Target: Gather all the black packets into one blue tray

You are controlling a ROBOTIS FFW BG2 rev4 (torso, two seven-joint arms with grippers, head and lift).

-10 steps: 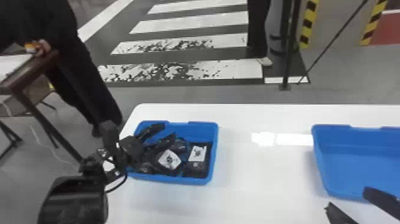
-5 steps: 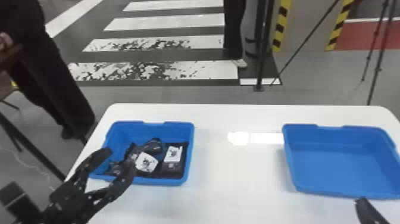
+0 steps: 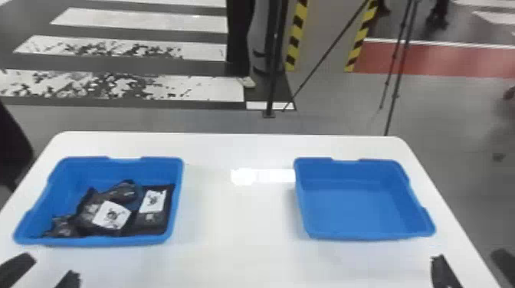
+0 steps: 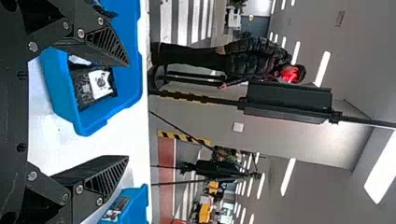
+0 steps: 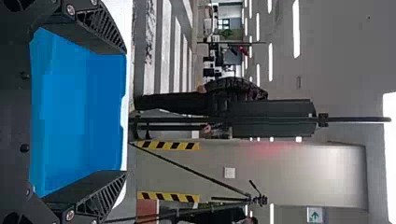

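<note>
Nearest, the left gripper (image 3: 44, 272) is hanging at the table's near side with its fingers standing apart, and the right gripper (image 3: 475, 268) is likewise keeping a gap. Beyond, the black packets (image 3: 151, 224) are lying bunched in the left blue tray (image 3: 115, 240), probably overlapping. The right blue tray (image 3: 356, 207) is sitting well apart on the white table (image 3: 237, 229). Farther off, a dark pole (image 3: 273, 76) is standing.

We note bright indoor light from ceiling strips (image 4: 323, 68). White glare (image 3: 244, 176) burns out on the bench (image 3: 237, 229); in the right wrist view we see a faint red glow (image 5: 271, 148) on the wall (image 5: 327, 172).
</note>
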